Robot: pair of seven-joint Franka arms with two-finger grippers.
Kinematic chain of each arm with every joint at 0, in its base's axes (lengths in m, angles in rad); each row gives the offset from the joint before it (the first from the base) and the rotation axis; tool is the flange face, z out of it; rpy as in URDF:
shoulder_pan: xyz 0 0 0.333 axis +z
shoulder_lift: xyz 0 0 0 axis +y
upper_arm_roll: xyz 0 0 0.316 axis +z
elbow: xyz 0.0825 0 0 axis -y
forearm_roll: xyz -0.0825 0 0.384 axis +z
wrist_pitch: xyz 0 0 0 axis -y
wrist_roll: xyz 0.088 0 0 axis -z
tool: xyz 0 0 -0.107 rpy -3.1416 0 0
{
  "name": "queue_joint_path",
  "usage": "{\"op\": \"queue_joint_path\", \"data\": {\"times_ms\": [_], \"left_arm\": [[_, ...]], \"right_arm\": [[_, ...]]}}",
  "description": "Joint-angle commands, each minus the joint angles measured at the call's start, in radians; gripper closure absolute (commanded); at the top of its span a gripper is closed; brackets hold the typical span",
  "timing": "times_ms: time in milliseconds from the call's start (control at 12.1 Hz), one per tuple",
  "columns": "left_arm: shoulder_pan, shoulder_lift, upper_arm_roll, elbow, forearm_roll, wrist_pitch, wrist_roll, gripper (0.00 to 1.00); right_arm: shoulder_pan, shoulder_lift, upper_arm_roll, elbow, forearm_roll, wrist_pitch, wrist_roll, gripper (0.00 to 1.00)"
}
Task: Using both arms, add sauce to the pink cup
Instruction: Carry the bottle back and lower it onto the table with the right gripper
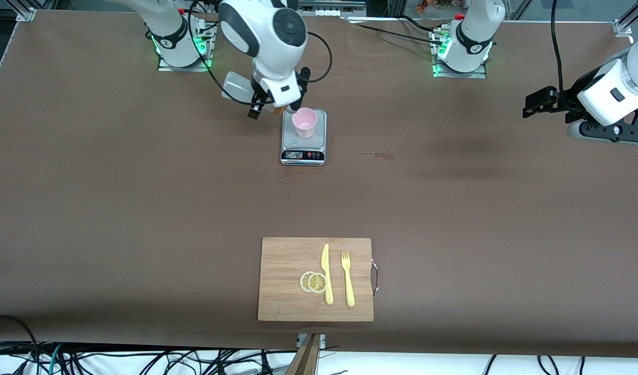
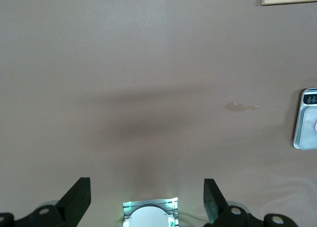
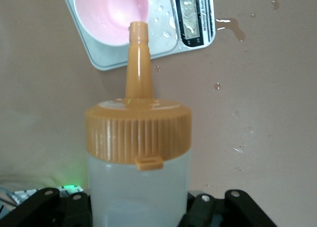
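Right wrist view shows you the right gripper (image 3: 138, 212) pinching the sauce bottle (image 3: 138, 152), nozzle tipped over the pink cup (image 1: 304, 122) on the scale (image 1: 303, 151). Your left gripper (image 2: 147, 199) waits well away from the scale, jaws spread.

Silver kitchen scale (image 1: 303, 140) sits mid-table toward the bases, display and buttons facing the front camera, droplets on its platform; small wet smear (image 1: 377, 154) on the brown table cover (image 1: 142, 208) just beside it toward the left arm's end. Bamboo cutting board (image 1: 287, 281) with a metal handle (image 1: 375, 277) lies near the front edge, carrying two overlapping lemon slices (image 1: 314, 282), a yellow plastic knife (image 1: 327, 273) touching them, and a yellow fork (image 1: 347, 277) beside the knife.
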Motion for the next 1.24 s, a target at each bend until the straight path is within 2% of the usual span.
{"op": "queue_joint_path", "data": {"times_ms": [0, 248, 496, 661, 744, 1157], "left_arm": [[0.005, 0.007, -0.001, 0.022, 0.000, -0.012, 0.021, 0.00], [0.005, 0.007, -0.001, 0.022, 0.000, -0.012, 0.021, 0.00], [0.005, 0.007, -0.003, 0.022, 0.000, -0.012, 0.021, 0.00], [0.005, 0.007, -0.001, 0.022, 0.000, -0.011, 0.021, 0.00], [0.005, 0.007, -0.001, 0.022, 0.000, -0.011, 0.021, 0.00], [0.005, 0.007, -0.001, 0.022, 0.000, -0.011, 0.021, 0.00]], "right_arm": [[-0.161, -0.091, 0.010, -0.014, 0.107, -0.014, -0.227, 0.75], [-0.318, -0.105, 0.010, -0.009, 0.241, 0.001, -0.469, 0.74], [-0.436, -0.057, 0.006, 0.000, 0.386, 0.055, -0.670, 0.72], [-0.481, 0.021, -0.022, 0.046, 0.502, 0.092, -0.822, 0.72], [-0.483, 0.071, -0.062, 0.087, 0.560, 0.090, -0.887, 0.72], [-0.536, 0.355, -0.187, 0.311, 0.828, 0.011, -1.302, 0.68]]}}
